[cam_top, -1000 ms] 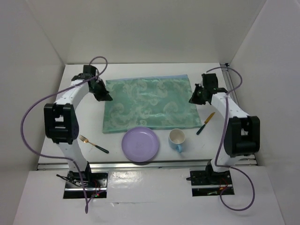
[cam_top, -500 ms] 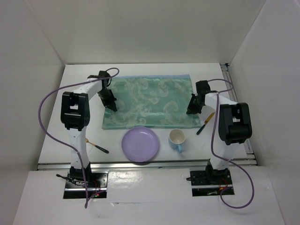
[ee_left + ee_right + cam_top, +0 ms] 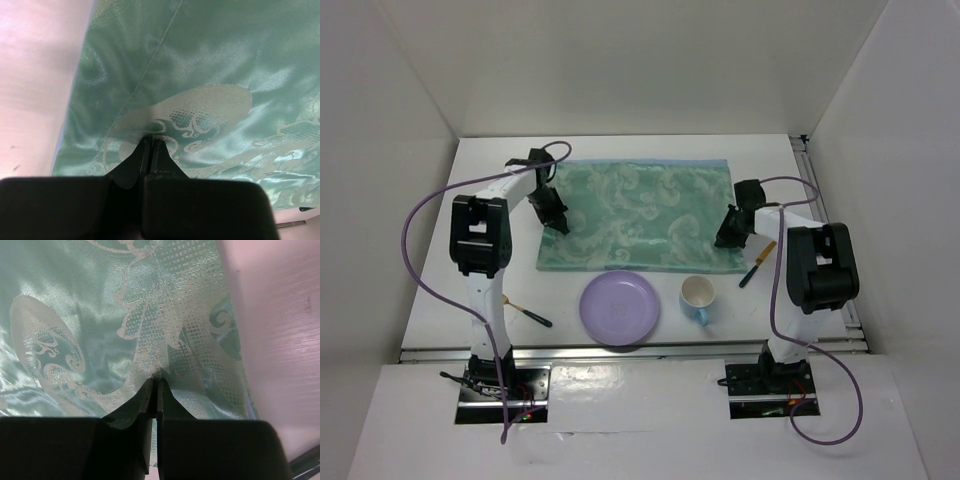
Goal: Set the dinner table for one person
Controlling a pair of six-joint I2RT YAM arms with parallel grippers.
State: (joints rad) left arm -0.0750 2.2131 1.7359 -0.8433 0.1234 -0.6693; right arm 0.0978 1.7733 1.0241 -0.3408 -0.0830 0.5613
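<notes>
Green swirl-patterned cloth placemat [image 3: 635,215] is, I note, pinched near its left edge by my clenched left gripper [image 3: 150,141] and near its right by my right gripper [image 3: 156,383], the large white rectangular dinner table [image 3: 650,148] directly beneath both.

green swirl placemat [image 3: 640,215] flat, centre | lilac plate [image 3: 619,308] 6 o'clock of it, at near hem | mug [image 3: 698,296] 5 o'clock | dark-handled knife [image 3: 758,263] 4 o'clock | fork [image 3: 532,316] 7 o'clock
</notes>
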